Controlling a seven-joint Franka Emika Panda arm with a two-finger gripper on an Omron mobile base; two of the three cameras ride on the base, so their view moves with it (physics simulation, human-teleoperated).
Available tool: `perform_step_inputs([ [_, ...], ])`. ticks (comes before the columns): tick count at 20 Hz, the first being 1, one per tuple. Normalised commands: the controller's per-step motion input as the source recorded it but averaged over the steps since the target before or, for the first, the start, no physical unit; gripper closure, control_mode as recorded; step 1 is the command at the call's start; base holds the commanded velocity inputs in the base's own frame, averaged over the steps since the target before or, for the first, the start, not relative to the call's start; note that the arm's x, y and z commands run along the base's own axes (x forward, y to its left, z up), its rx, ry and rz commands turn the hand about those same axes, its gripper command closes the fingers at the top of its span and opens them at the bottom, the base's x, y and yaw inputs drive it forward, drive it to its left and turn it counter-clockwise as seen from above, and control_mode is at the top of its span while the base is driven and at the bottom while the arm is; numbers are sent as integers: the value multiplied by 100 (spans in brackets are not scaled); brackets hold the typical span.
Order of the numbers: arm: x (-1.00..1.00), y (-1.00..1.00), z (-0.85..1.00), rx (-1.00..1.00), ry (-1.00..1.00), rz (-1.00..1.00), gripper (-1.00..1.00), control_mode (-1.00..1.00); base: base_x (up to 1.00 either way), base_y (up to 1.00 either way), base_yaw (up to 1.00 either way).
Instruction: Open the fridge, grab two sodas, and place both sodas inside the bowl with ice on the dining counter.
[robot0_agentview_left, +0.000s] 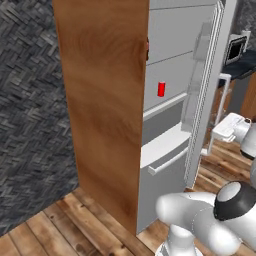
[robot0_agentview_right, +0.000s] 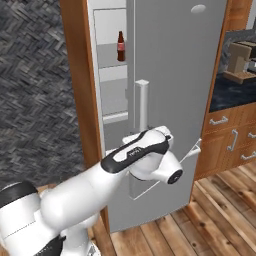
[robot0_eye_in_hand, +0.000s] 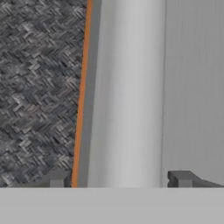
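Observation:
The fridge (robot0_agentview_right: 175, 75) stands with its silver-grey door (robot0_agentview_left: 206, 75) swung partly open. Inside, a red soda can (robot0_agentview_left: 161, 89) sits on a white shelf, and a dark cola bottle (robot0_agentview_right: 120, 46) stands on a higher shelf. My gripper (robot0_eye_in_hand: 119, 179) is at the door's vertical bar handle (robot0_eye_in_hand: 127, 96), open: the fingertips (robot0_eye_in_hand: 57, 178) straddle the bar with a gap on each side. From the right base view the handle (robot0_agentview_right: 142, 102) shows just above my wrist. The bowl and the dining counter are out of view.
A tall wood side panel (robot0_agentview_left: 105, 110) flanks the fridge on the left, next to a dark herringbone wall (robot0_agentview_left: 30, 100). The lower drawer (robot0_agentview_left: 165, 162) sits closed. Right of the fridge, a dark counter (robot0_agentview_right: 230, 95) on wooden cabinets carries a coffee machine (robot0_agentview_right: 242, 60).

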Motion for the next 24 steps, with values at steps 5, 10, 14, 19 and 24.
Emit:
perform_step_inputs([
  [5,-47,-6,99,-6,-14,-1,-100,-100,0,0,0],
  [10,-52,-14,100,-6,-16,-2,-100,-100,0,0,0],
  [14,-20,-32,78,-1,-7,-9,-100,-100,0,0,0],
  [19,-7,-60,35,0,0,-10,-100,-100,0,0,0],
  [24,-45,-45,41,2,-4,-4,-100,-100,0,0,0],
])
